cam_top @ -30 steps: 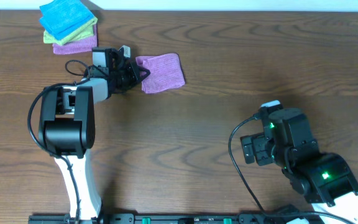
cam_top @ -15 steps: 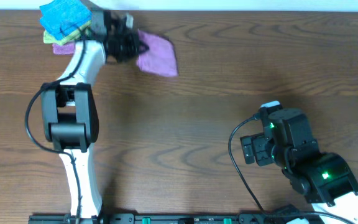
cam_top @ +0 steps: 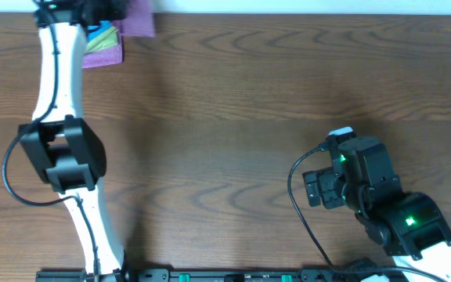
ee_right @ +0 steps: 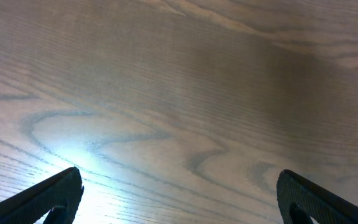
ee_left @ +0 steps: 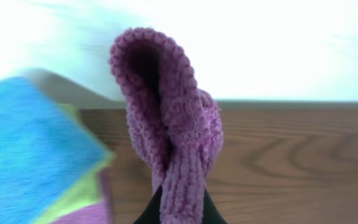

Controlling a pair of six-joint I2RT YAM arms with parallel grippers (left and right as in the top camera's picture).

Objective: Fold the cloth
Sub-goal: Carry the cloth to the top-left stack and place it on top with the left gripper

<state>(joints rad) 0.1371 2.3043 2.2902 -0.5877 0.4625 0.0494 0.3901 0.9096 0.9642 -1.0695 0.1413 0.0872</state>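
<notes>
- Left claw point(ee_left: 179, 218) clenched on the folded lilac-purple microfibre cloth point(ee_left: 169, 118), held up beside the far-left pile of folded blue and yellow-green cloths point(ee_left: 42, 155).
- Right claw point(ee_right: 179, 199) released, idle.
- Next, I'd judge: set it squarely on that pile.

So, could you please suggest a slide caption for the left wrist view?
Left end effector gripping the bunched lilac cloth beside a stack of folded cloths.

A dark brown wooden table point(cam_top: 241, 117) is filling the overhead view, its grain running in long swirls. A white strip point(cam_top: 304, 6) is showing beyond its far edge. A pale glare point(ee_right: 67, 149) is shining off the wood.
</notes>
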